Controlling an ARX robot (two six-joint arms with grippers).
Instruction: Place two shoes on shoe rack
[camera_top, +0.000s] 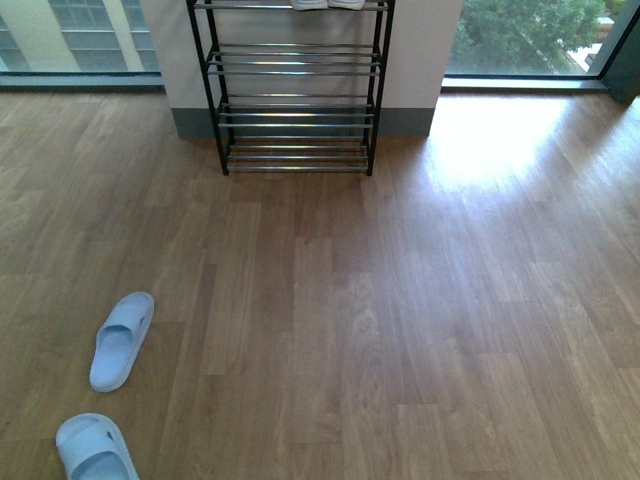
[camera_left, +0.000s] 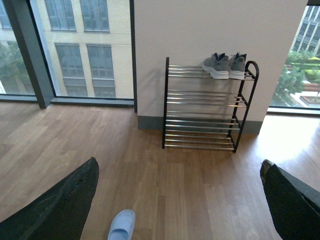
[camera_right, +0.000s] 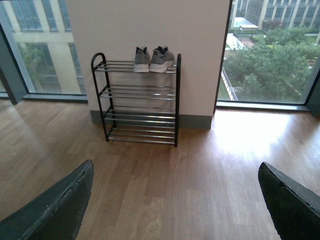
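Note:
The black shoe rack (camera_top: 293, 100) with chrome bars stands against the far wall. Two grey sneakers sit side by side on its top tier: one (camera_left: 216, 65) beside the other (camera_left: 237, 65) in the left wrist view, and again one (camera_right: 142, 59) beside the other (camera_right: 162, 58) in the right wrist view. In the front view only their white soles (camera_top: 328, 4) show at the top edge. My left gripper (camera_left: 180, 170) is open, far back from the rack, with bare floor between its fingers. Held just as far back, my right gripper (camera_right: 175, 172) is open and holds nothing.
Two light blue slippers lie on the wood floor at the near left, one (camera_top: 122, 339) ahead of the other (camera_top: 95, 449). Tall windows (camera_top: 80, 35) flank the wall behind the rack. A bright sun patch (camera_top: 500, 140) falls on the floor to the right.

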